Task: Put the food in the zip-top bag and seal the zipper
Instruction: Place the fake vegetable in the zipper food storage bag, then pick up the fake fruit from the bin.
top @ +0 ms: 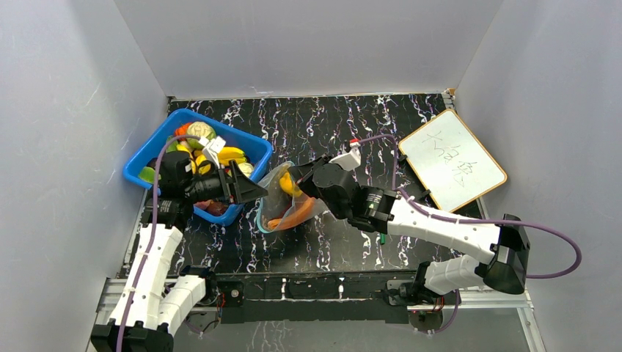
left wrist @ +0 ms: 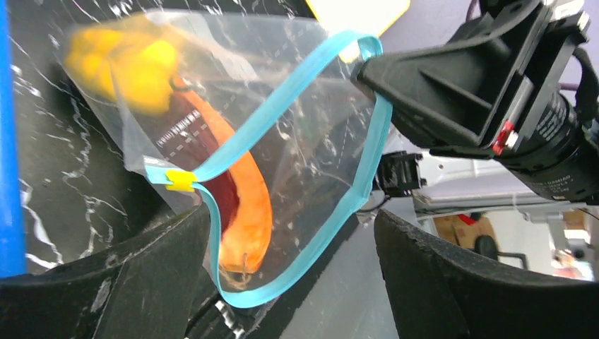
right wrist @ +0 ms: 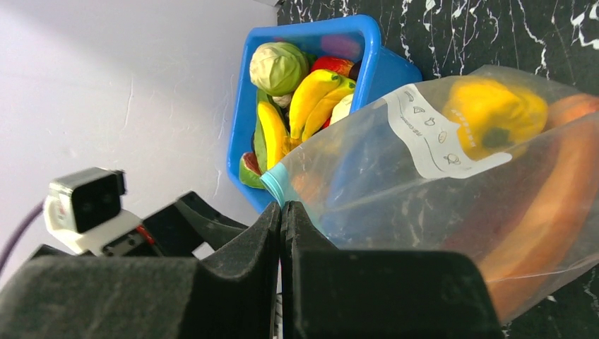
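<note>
right hand [right wrist: 281, 212] pinched on zip-top bag [right wrist: 438, 212] rim, left hand [left wrist: 289, 219] spread wide at its mouth

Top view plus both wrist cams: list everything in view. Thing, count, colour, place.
zip-top bag: 1, clear, table centre, mouth open
zipper: 1, teal-blue, along bag mouth
yellow piece: 1, inside bag
orange piece: 1, inside bag
blue bin: 1, left rear
bananas: several, yellow, in bin
cabbage: 1, pale green, in bin
whiteboard: 1, white, right rear
table: 1, black marbled
left gripper: open, at bag mouth
right gripper: shut on the bag's zipper edge
</note>
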You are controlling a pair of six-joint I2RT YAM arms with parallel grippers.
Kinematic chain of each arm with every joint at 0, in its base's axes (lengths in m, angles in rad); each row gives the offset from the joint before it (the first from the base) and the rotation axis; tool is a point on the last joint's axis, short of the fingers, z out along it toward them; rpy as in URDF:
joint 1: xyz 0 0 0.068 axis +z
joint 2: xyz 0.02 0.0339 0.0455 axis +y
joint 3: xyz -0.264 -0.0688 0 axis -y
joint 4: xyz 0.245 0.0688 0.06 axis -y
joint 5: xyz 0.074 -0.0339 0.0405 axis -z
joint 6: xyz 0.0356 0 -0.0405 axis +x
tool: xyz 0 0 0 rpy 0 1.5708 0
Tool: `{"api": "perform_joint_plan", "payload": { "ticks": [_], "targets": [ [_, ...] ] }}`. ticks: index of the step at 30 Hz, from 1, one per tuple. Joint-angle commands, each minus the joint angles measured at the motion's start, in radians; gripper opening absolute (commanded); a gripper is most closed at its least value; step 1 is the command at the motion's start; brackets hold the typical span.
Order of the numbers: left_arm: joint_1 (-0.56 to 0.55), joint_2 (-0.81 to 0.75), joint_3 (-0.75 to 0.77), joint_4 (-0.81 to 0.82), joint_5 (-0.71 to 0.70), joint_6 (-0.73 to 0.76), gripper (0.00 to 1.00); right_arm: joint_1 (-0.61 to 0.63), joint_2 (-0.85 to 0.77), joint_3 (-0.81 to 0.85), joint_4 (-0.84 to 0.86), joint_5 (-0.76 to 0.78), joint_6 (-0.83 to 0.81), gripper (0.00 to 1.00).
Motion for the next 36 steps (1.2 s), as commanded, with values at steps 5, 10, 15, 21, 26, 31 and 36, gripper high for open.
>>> {"api": "perform_joint_plan", "payload": {
  "ticks": [5,10,15,21,26,31,36],
  "targets": [
    [-0.002,0.018,0.157,-0.128,-0.298,0.108,0.83,-0.002,-0.138,-0.062,0.085,-0.008,-0.165,0.0],
    [-0.002,0.043,0.263,-0.211,-0.599,0.21,0.79,-0.002,-0.22,-0.144,0.191,-0.102,-0.279,0.0],
    [-0.002,0.037,0.279,-0.182,-0.857,0.319,0.77,-0.001,-0.234,-0.113,0.113,-0.112,-0.313,0.0],
    [-0.002,0.091,0.273,-0.153,-1.092,0.37,0.67,-0.001,-0.279,-0.15,0.142,-0.152,-0.38,0.0],
    [-0.002,0.182,0.265,-0.145,-1.191,0.418,0.63,-0.002,-0.291,-0.143,0.095,-0.159,-0.396,0.0],
    [-0.002,0.261,0.264,-0.117,-1.256,0.409,0.56,-0.002,-0.32,-0.147,0.091,-0.164,-0.422,0.0],
    [0.001,0.317,0.25,-0.011,-1.305,0.413,0.55,-0.001,-0.346,-0.17,0.105,-0.179,-0.434,0.0]
  ]
}}
